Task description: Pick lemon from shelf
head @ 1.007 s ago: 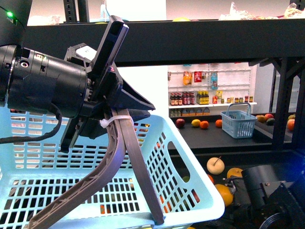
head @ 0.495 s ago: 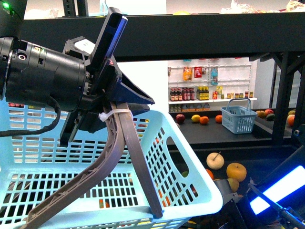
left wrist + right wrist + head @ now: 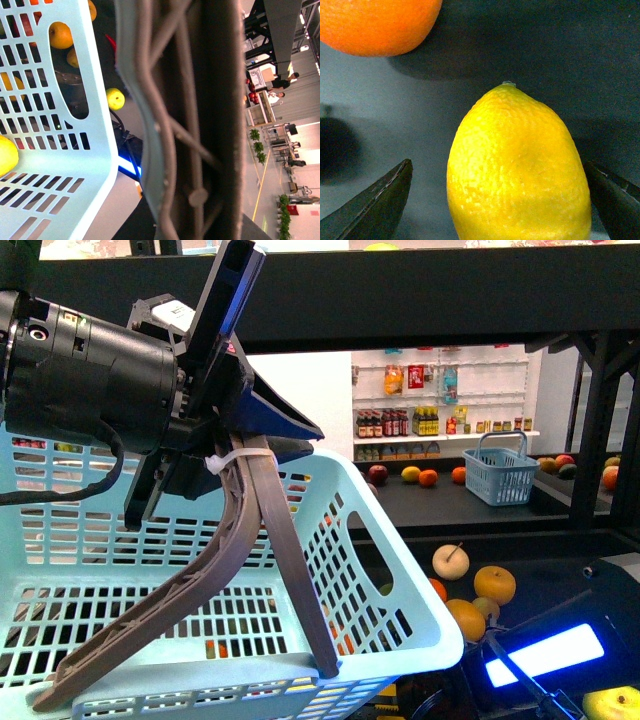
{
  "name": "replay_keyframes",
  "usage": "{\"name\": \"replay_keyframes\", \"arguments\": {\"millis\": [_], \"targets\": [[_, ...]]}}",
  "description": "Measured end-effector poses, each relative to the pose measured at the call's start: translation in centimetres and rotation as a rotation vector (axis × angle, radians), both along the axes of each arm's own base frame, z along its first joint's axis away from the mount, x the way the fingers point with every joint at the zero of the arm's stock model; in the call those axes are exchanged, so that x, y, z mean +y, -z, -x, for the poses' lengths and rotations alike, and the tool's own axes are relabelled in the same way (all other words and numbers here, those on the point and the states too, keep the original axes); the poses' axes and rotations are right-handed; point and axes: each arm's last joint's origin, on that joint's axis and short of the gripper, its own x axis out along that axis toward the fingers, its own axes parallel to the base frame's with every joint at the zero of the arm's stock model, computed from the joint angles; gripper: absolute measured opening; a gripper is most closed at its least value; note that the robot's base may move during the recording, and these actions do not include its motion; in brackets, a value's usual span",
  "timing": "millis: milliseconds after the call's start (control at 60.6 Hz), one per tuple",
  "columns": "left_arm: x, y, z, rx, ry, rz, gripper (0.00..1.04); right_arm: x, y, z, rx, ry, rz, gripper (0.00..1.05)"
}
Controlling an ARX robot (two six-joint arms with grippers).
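Observation:
The lemon [image 3: 517, 165] lies on the dark deck [image 3: 545, 50] of the black shelf [image 3: 450, 300]. It stands between the two fingers [image 3: 375, 205] of my open right gripper [image 3: 496, 164], with a gap on the left only. Another yellow fruit shows at the bottom right of the front view [image 3: 615, 705], beside my right arm's blue light [image 3: 545, 655]. My left gripper [image 3: 235, 455] is shut on the grey-brown handle [image 3: 270, 540] of a light blue basket [image 3: 400, 570] and holds it up at the left. The handle [image 3: 200, 125] fills the left wrist view.
An orange [image 3: 375, 25] lies just beyond the lemon. More oranges [image 3: 494, 584] and a pale stemmed fruit [image 3: 451, 561] lie on the lower deck. A small blue basket [image 3: 502, 478] and fruit stand on the far deck. White wall shelves of bottles [image 3: 440, 420] are behind.
My right arm has swung at the bottom right, and its blue light now sits lower and further left. Another yellow fruit has come into view there. The left gripper and basket have risen slightly.

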Motion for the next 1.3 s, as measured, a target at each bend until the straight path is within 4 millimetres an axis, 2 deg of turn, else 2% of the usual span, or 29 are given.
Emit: {"name": "replay_keyframes", "arguments": {"millis": [132,396,578,710,809,908,941,1007,1024,1073,1172,1304], "targets": [[0.0,0.0,0.0,0.0,0.0,0.0,0.11,0.3,0.4,-0.2,0.002,-0.012,0.022,1.02],[0.0,0.0,0.0,0.0,0.0,0.0,0.11,0.3,0.8,-0.3,-0.004,-0.013,0.05,0.71],[0.0,0.0,0.0,0.0,0.0,0.0,0.11,-0.6,0.8,-0.1,-0.007,0.011,0.06,0.7],[0.0,0.0,0.0,0.0,0.0,0.0,0.11,-3.0,0.1,0.3,-0.016,0.064,0.073,0.7],[0.0,0.0,0.0,0.0,0.0,0.0,0.11,-5.6,-1.2,0.6,-0.045,0.111,0.117,0.7],[0.0,0.0,0.0,0.0,0.0,0.0,0.11,-9.4,-3.9,1.2,-0.123,0.163,0.209,0.7],[0.0,0.0,0.0,0.0,0.0,0.0,0.11,-10.0,-4.5,1.3,-0.138,0.17,0.22,0.7],[0.0,0.0,0.0,0.0,0.0,0.0,0.11,-13.2,-8.3,2.2,-0.21,0.195,0.231,0.69],[0.0,0.0,0.0,0.0,0.0,0.0,0.11,-13.4,-8.6,2.2,-0.215,0.198,0.23,0.69],[0.0,0.0,0.0,0.0,0.0,0.0,0.11,-15.2,-12.3,3.2,-0.26,0.206,0.197,0.67],[0.0,0.0,0.0,0.0,0.0,0.0,0.11,-15.8,-17.0,4.4,-0.319,0.205,0.137,0.67],[0.0,0.0,0.0,0.0,0.001,0.0,0.11,-14.8,-23.6,6.5,-0.413,0.16,0.032,0.67]]}}
